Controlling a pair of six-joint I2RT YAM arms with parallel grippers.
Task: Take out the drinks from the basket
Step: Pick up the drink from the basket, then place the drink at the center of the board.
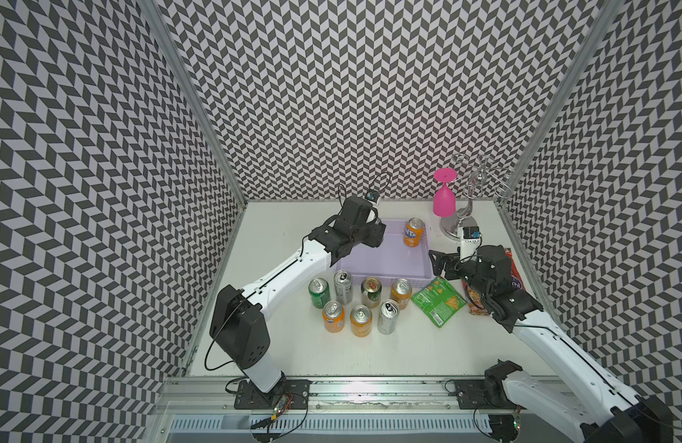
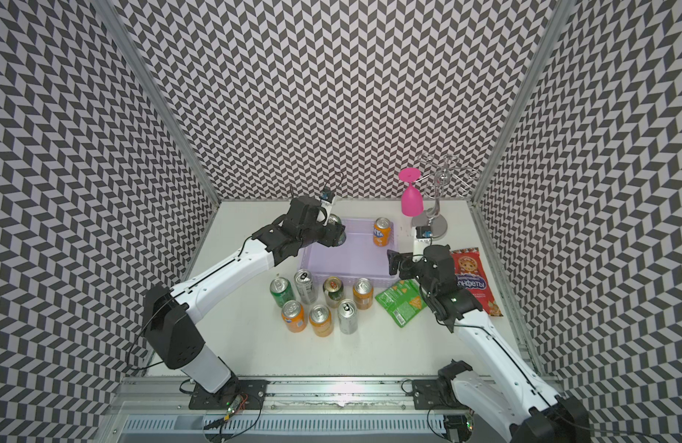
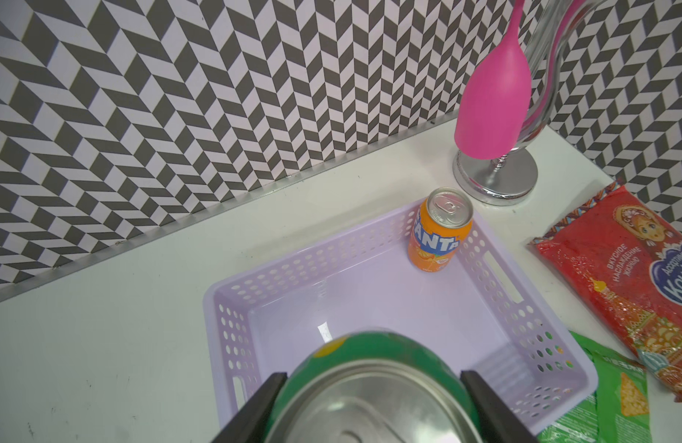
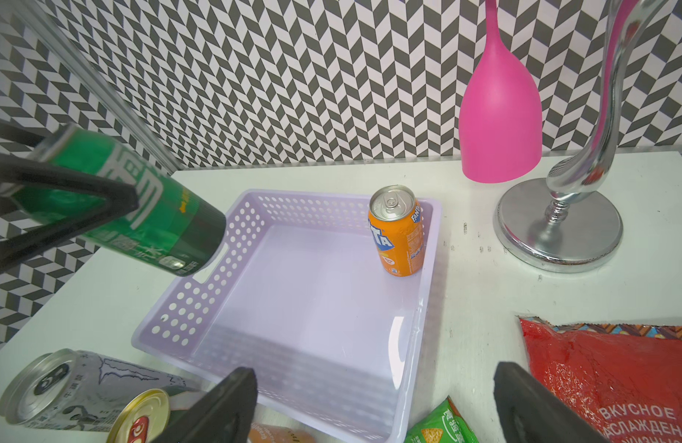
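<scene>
My left gripper (image 3: 372,379) is shut on a green can (image 3: 370,353), one of the drinks, and holds it tilted in the air above the far left corner of the basket (image 1: 385,261). The same can (image 4: 140,214) shows in the right wrist view, clear of the basket rim. One orange can (image 1: 413,232) stands upright in the basket's far right corner (image 3: 439,234); the lilac floor (image 4: 312,299) is otherwise bare. Several cans (image 1: 360,303) stand on the table in front of the basket. My right gripper (image 4: 374,374) is open, with nothing between its fingers, at the basket's near right corner.
A pink goblet (image 1: 443,199) hangs upside down on a chrome rack (image 1: 452,226) at the back right. A green snack bag (image 1: 439,301) and a red bag (image 2: 471,280) lie right of the basket, under my right arm. Patterned walls enclose three sides.
</scene>
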